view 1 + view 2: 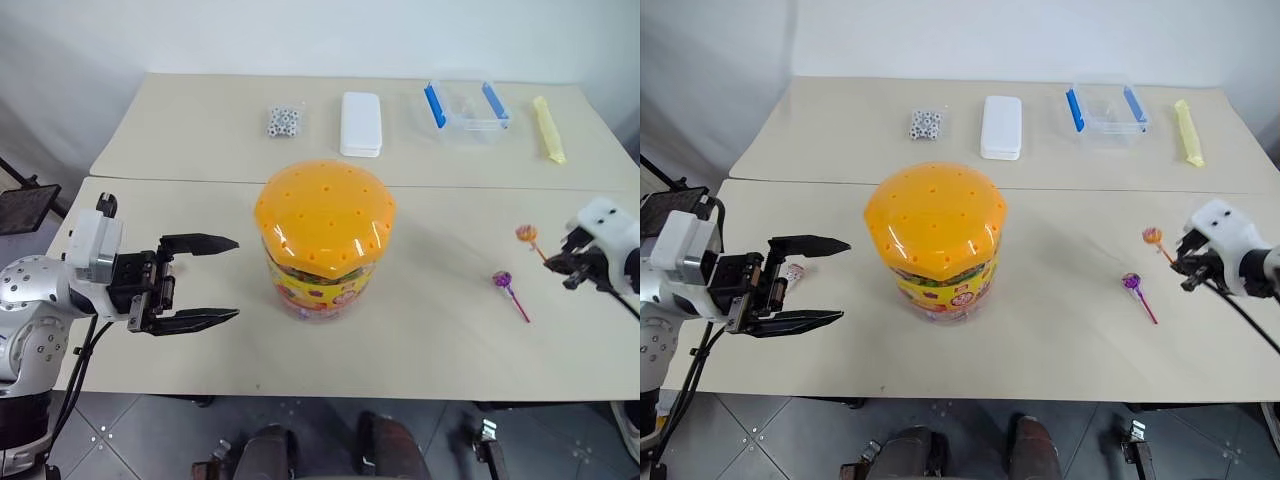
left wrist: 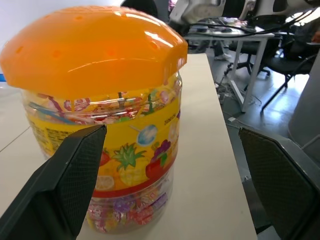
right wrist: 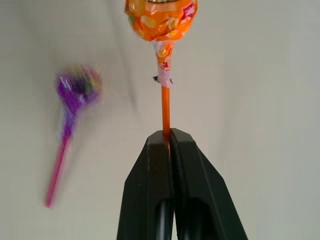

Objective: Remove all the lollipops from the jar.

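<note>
On the near beige desk (image 1: 420, 340), the robot's left gripper (image 1: 215, 280) stood level with its two black fingers spread wide and nothing between them, pointing at the large clear plastic jar (image 1: 322, 285), just short of its side. The jar, with its yellow fruit label and wide orange faceted dome lid (image 1: 325, 215) in place, stood upright at the middle of the desk, wrapped lollipops visible through its wall. To the right, a purple-wrapped lollipop on a pink stick (image 1: 508, 289) lay flat on the desk, well apart from the jar. Just beyond it, the right gripper (image 3: 168, 137) was clamped tight on the orange stick of an orange-wrapped lollipop (image 1: 528, 237), its candy head pointing away from the fingers. On the far desk (image 1: 200, 130) lay a small packet of white black-dotted beads (image 1: 283, 122), a white rectangular case (image 1: 361, 124), a flat clear box with blue clips (image 1: 466, 106) and a long yellow packet (image 1: 548, 130).
</note>
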You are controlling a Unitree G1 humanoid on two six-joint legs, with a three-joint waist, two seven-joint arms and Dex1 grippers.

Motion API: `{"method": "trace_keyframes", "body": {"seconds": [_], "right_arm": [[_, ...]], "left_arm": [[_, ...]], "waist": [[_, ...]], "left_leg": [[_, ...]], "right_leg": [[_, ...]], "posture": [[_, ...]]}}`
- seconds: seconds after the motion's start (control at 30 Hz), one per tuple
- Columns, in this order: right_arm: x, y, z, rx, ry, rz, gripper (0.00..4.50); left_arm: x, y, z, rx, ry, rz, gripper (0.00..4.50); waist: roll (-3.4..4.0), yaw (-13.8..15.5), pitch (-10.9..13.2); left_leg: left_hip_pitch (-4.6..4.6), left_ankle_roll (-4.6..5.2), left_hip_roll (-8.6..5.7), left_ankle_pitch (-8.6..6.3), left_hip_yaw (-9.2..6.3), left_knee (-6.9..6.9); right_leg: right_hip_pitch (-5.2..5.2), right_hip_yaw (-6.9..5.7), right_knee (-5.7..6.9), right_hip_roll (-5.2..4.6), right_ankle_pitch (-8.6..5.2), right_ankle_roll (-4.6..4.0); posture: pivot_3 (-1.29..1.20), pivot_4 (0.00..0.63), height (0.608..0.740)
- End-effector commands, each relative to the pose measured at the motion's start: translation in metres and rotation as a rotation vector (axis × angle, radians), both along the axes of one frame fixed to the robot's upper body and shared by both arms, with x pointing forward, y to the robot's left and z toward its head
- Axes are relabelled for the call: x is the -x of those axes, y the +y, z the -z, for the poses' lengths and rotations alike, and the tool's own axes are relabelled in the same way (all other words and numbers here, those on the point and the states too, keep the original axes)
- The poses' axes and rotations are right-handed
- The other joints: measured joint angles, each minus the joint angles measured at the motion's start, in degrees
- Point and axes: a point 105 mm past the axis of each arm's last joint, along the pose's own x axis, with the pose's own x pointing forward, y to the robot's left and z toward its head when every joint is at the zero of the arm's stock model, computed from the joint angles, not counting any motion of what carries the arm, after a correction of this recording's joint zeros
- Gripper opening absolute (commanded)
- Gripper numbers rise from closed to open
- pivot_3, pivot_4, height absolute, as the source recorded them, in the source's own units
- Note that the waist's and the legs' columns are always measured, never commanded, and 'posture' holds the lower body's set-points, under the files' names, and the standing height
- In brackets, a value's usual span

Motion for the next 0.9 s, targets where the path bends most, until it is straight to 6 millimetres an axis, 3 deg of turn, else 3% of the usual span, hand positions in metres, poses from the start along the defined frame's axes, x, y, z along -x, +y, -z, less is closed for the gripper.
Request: {"method": "trace_keyframes", "body": {"seconds": [0.03,0.13,0.23,0.37,0.47,0.53,0.6,0.63,0.73,0.83,0.9], "right_arm": [[0.006,-0.009,0.021,0.001,0.040,0.045,0.01],[0.008,-0.009,0.026,-0.021,0.037,0.057,0.01],[0.013,-0.006,0.013,-0.106,-0.017,0.025,0.69],[0.019,0.006,-0.021,-0.155,-0.275,-0.201,1.94],[0.034,0.045,-0.048,-0.371,-0.501,-0.476,2.93],[0.040,0.062,-0.054,-0.451,-0.559,-0.550,3.64],[0.046,0.086,-0.049,-0.486,-0.522,-0.649,4.40],[0.049,0.096,-0.045,-0.488,-0.505,-0.704,4.49],[0.053,0.119,-0.038,-0.539,-0.503,-0.777,4.49],[0.066,0.146,-0.010,-0.568,-0.464,-0.853,4.49],[0.073,0.153,0.006,-0.532,-0.472,-0.884,4.49]], "left_arm": [[0.002,-0.002,0.003,-0.037,-0.032,0.006,4.50],[0.003,-0.002,0.004,-0.041,-0.029,0.007,4.50],[0.000,0.002,0.009,-0.072,-0.019,-0.045,4.50],[-0.015,0.017,0.009,-0.034,-0.012,-0.240,4.50],[-0.023,0.034,0.025,-0.080,-0.001,-0.359,4.50],[-0.029,0.044,0.033,-0.104,-0.015,-0.457,4.50],[-0.036,0.053,0.041,-0.137,-0.055,-0.552,4.50],[-0.039,0.058,0.045,-0.159,-0.073,-0.601,4.50],[-0.038,0.064,0.055,-0.200,-0.048,-0.670,4.50],[-0.023,0.053,0.067,-0.212,-0.028,-0.639,4.50],[-0.014,0.049,0.073,-0.208,-0.027,-0.621,4.50]], "waist": [[0.00,-0.1,0.0],[-0.02,-0.3,0.0],[-0.02,0.1,0.0],[-0.02,0.7,0.0],[-0.01,0.8,0.0],[-0.01,0.6,0.0],[-0.01,0.7,0.0],[-0.01,0.7,0.0],[-0.02,1.0,0.0],[-0.03,1.1,0.0],[-0.02,1.2,0.0]], "left_leg": [[-0.03,0.00,0.01,0.00,-0.04,-0.02],[-0.04,-0.01,0.03,0.00,-0.08,0.00],[-0.02,0.00,0.03,0.00,-0.12,0.06],[-0.01,0.00,0.02,0.00,-0.12,0.04],[0.03,0.00,0.02,0.00,-0.08,0.05],[0.20,-0.01,0.08,0.00,-0.05,0.01],[0.21,-0.01,0.10,0.00,-0.05,0.02],[0.19,0.00,0.10,-0.01,-0.05,0.04],[0.19,0.00,0.09,-0.01,-0.05,0.05],[0.17,-0.01,0.09,-0.02,-0.12,0.04],[0.15,-0.03,0.09,-0.03,-0.20,0.00]], "right_leg": [[-0.01,-0.06,0.00,0.01,0.00,0.00],[0.01,-0.12,-0.01,0.02,0.01,0.02],[0.10,-0.11,-0.05,0.01,0.01,0.01],[0.12,-0.10,-0.11,0.02,0.01,0.02],[0.14,-0.06,-0.12,0.03,0.01,0.02],[0.24,-0.01,-0.10,0.12,0.01,0.02],[0.25,0.00,-0.10,0.13,0.01,0.02],[0.24,0.02,-0.10,0.13,0.01,0.02],[0.24,0.03,-0.09,0.12,0.01,0.02],[0.22,0.03,-0.04,0.10,0.01,0.02],[0.21,0.00,-0.03,0.10,0.01,0.02]], "posture": [[0.00,0.150,0.740],[0.00,0.150,0.740],[0.00,0.150,0.740],[0.00,0.150,0.740],[0.00,0.150,0.740],[0.00,0.150,0.740],[0.00,0.150,0.740],[0.00,0.150,0.740],[0.00,0.150,0.740],[0.00,0.150,0.740],[0.00,0.150,0.740]]}}
